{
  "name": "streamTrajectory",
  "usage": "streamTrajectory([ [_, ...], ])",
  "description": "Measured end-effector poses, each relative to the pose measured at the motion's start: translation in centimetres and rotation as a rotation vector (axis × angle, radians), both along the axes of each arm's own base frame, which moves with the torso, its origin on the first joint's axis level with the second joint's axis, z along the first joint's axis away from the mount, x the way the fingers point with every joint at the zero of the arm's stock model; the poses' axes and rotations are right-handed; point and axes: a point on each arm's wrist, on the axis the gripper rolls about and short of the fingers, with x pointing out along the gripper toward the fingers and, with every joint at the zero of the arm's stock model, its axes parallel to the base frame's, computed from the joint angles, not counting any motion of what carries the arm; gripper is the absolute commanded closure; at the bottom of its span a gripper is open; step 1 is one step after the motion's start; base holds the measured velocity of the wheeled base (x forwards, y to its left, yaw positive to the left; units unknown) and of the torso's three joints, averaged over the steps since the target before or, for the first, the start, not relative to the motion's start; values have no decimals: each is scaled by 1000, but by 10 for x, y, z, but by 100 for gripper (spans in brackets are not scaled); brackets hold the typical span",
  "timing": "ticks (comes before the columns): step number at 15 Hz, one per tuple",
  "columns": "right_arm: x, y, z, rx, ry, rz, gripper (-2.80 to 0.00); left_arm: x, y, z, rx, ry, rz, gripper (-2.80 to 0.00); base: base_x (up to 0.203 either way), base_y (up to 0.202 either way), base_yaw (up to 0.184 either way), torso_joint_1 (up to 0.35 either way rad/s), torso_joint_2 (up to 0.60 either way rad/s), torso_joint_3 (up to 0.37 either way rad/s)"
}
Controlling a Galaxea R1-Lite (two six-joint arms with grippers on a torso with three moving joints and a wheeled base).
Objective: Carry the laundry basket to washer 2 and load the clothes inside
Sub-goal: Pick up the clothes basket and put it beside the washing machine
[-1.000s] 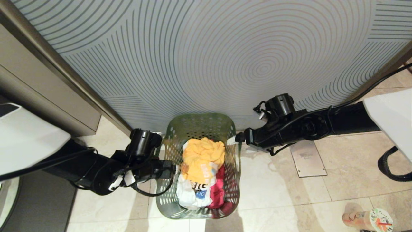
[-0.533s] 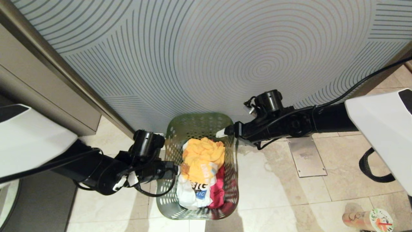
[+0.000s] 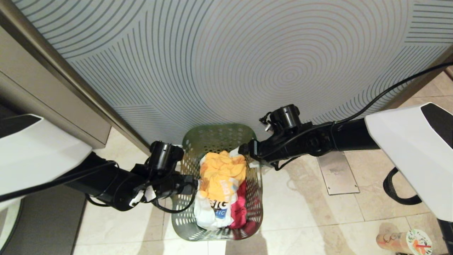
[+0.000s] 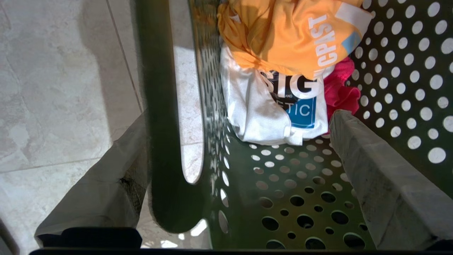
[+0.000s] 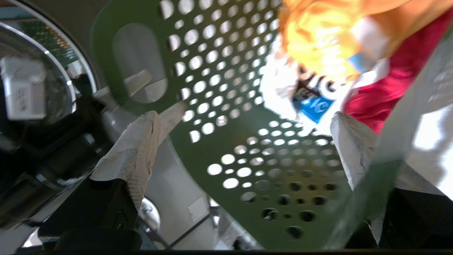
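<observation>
My fingers are standing apart on both grippers, straddling opposite sides of the laundry basket (image 3: 217,182). On my left gripper (image 4: 233,177), one finger (image 4: 385,191) is reaching inside the perforated wall while the other (image 4: 102,184) is sitting outside the rim by the handle loop, clamped on nothing. My right gripper (image 3: 247,154) is hanging over the basket's far right rim, jaws wide, one finger (image 5: 354,148) beside the clothes (image 3: 221,187). The basket is resting on the pale tiled floor (image 3: 311,209) in front of me, against the grey patterned wall panel (image 3: 226,63). Yellow is lying on top, the white printed shirt nearer, red to the right.
</observation>
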Motion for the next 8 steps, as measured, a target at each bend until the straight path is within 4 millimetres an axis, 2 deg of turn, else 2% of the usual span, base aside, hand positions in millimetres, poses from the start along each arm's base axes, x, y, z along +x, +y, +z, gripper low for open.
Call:
streamTrajectory([
  [4,-2,4,-5,-8,10,6,-280,4,-4,0,-9,-6,-5,-280,0,0,0,0,0,0],
  [8,-3,3,-10,-18,24,6,-280,10,-10,5,-131,11,13,-280,0,0,0,0,0,0],
])
